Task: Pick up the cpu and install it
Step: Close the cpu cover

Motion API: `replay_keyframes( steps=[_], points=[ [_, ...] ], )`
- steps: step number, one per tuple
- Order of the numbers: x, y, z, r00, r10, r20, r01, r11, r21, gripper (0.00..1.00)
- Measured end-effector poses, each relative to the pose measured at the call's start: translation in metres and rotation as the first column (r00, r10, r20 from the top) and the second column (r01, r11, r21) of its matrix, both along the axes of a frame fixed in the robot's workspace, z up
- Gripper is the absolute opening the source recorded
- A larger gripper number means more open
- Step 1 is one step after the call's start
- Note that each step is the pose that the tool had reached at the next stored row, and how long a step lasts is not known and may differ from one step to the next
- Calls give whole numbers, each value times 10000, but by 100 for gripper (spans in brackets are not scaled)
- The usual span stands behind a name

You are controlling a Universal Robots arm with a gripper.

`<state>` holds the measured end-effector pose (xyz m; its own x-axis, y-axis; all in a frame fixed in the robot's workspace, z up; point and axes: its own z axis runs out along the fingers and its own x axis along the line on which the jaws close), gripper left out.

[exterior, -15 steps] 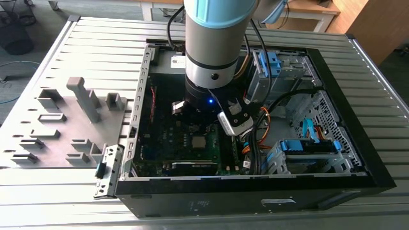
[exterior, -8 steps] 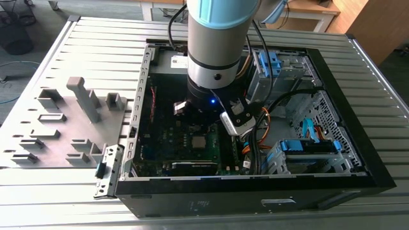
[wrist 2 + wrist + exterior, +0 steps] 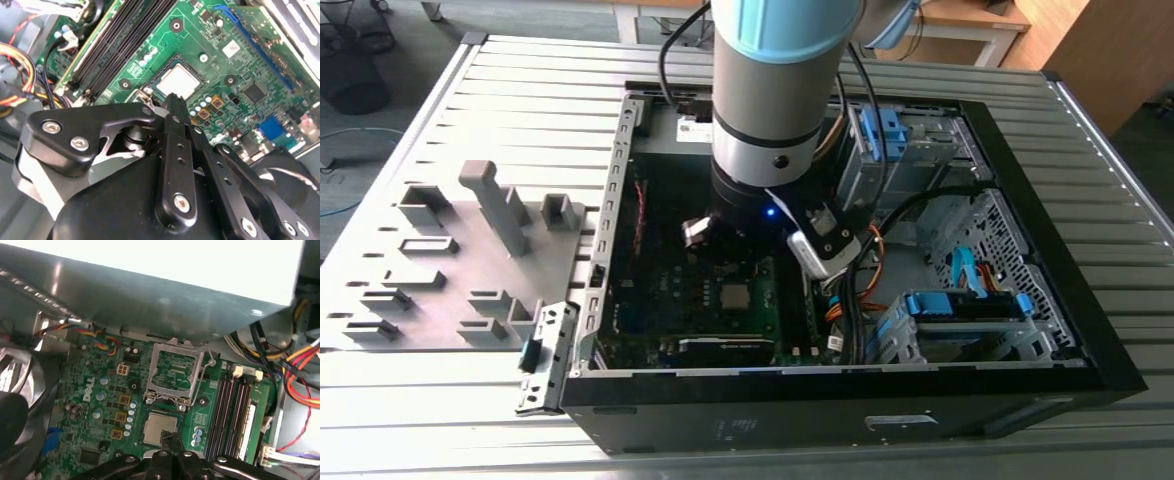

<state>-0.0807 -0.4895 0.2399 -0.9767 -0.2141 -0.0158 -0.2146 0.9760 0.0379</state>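
One cpu on motherboard, closed claw near

One computer case. Inside the case: one motherboard, one cpu, one hinged metal socket frame, one gripper. Above the case, one robot arm. Beside the case, one grey tray.

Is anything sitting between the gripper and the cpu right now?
Nothing visible. The gripper hovers just over the cpu, which lies flat on the motherboard; the hinged metal frame stands open beside it, clear of the gap.
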Motion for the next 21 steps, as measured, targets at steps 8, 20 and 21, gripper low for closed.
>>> replay_keyframes(
  steps=[8, 20, 21],
  points=[
    [0, 0, -15, 9897, 1433, 1, -1433, 9897, -1, 11],
    [0, 0, -24, 9517, 3071, 5, -3071, 9517, -1, 11],
    [0, 0, -24, 9516, 3073, 4, -3073, 9516, -1, 11]
  ],
)
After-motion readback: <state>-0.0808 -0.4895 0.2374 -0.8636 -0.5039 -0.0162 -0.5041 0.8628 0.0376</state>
